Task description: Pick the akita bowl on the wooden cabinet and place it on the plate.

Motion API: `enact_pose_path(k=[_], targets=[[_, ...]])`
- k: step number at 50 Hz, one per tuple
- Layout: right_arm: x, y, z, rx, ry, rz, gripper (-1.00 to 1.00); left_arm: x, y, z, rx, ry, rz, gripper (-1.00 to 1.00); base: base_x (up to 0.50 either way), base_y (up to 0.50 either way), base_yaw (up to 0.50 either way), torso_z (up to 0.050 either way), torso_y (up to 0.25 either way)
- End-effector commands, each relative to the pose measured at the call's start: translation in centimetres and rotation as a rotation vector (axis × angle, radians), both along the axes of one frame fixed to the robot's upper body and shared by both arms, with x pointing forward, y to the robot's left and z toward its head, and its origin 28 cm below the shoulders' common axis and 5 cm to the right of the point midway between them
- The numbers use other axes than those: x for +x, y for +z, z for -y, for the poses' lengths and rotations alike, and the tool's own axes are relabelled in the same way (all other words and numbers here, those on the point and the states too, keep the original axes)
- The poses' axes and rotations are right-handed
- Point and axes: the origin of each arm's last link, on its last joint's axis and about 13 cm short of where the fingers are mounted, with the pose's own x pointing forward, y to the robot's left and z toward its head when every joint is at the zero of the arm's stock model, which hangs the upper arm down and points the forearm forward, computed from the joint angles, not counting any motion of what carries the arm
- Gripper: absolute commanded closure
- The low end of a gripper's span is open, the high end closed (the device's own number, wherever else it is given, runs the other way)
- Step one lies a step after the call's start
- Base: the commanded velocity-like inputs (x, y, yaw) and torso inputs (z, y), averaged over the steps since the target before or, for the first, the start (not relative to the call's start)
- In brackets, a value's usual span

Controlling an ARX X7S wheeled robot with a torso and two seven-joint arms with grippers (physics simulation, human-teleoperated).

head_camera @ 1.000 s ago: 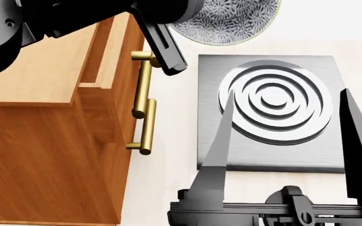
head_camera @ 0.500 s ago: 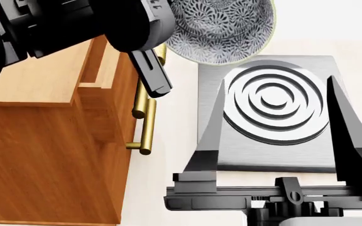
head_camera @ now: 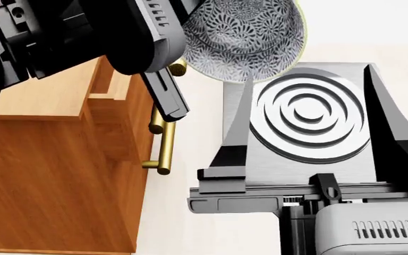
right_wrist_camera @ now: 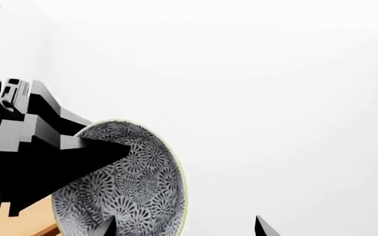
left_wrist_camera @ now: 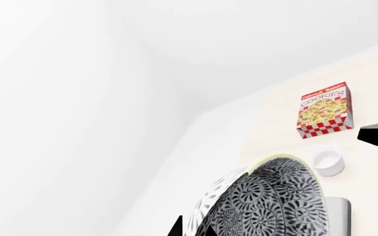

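Observation:
The akita bowl (head_camera: 243, 40), dark with a fine white pattern, hangs tilted in the air at the top of the head view, just right of the wooden cabinet (head_camera: 48, 175) and above the far edge of the grey stove slab (head_camera: 310, 111). My left gripper (left_wrist_camera: 192, 228) is shut on its rim, one finger (right_wrist_camera: 90, 147) reaching inside the bowl (right_wrist_camera: 130, 187). Over the slab, my right gripper (head_camera: 307, 77) stands open and empty, its tips (right_wrist_camera: 185, 226) close to the bowl. The plate is out of view.
Brass bar handles (head_camera: 165, 143) stick out from the cabinet front toward the slab. In the left wrist view, a cookies box (left_wrist_camera: 325, 109) and a small white cup (left_wrist_camera: 327, 161) stand on the pale counter beyond the bowl (left_wrist_camera: 274, 201).
My left arm has brought the bowl down and nearer in the head view. The right gripper has pushed forward over the slab, more of its body now showing.

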Motion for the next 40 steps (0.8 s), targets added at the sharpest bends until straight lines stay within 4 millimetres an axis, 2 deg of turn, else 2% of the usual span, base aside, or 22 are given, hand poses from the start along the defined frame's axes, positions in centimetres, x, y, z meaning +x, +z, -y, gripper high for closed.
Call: enact_pose_path(k=[1, 10, 17, 40], targets=[[0.1, 0.6, -0.1, -0.006, 0.014, 0.008, -1.00, 0.1, -0.3, 0.0, -0.016, 0.000, 0.009, 1.00, 0.00, 0.00, 0.00, 0.000, 0.000], [0.6, 0.4, 0.0, 0.002, 0.000, 0.000, -1.00, 0.2, -1.1, 0.0, -0.002, -0.019, -0.008, 1.00, 0.00, 0.00, 0.00, 0.000, 0.001], [1.2, 0.2, 0.1, 0.000, -0.029, -0.018, -1.00, -0.3, -0.9, -0.2, -0.004, -0.046, -0.005, 1.00, 0.00, 0.00, 0.00, 0.000, 0.000], [2.5, -0.4, -0.3, -0.005, -0.044, -0.084, -1.00, -0.5, -1.6, -0.8, -0.002, -0.041, -0.016, 1.00, 0.00, 0.00, 0.00, 0.000, 0.000]])
